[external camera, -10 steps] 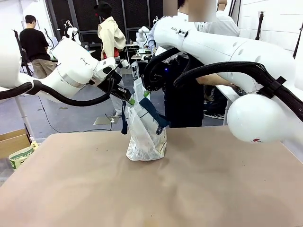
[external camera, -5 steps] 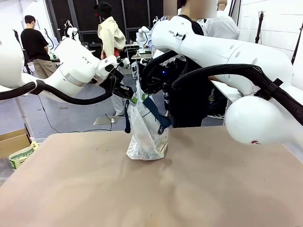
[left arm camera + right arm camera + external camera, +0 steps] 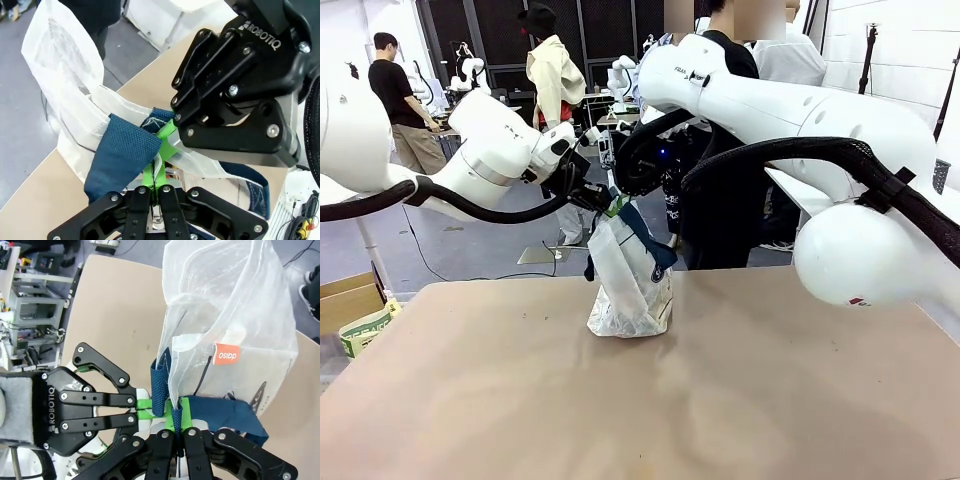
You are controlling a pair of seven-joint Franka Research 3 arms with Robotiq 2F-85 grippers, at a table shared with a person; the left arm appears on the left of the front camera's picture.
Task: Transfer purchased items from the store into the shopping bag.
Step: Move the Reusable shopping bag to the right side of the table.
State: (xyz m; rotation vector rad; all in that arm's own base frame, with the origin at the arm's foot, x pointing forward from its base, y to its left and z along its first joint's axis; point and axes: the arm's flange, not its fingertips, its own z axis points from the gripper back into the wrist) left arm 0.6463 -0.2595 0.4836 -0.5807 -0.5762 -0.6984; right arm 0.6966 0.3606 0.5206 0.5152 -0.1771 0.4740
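The shopping bag stands on the table, its base resting on the tabletop. My left gripper is shut on its top edge and a navy strap. My right gripper is shut on the other strap, tip to tip with the left one, so the bag's mouth is pinched together. On the plastic I see the bag's own red label. The store is out of view.
A person stands at the far side, close behind the bag and my right arm. A cardboard box sits off the table's left edge. The brown tabletop stretches in front of the bag.
My left gripper has moved right to meet the right gripper. The bag's top has been drawn together.
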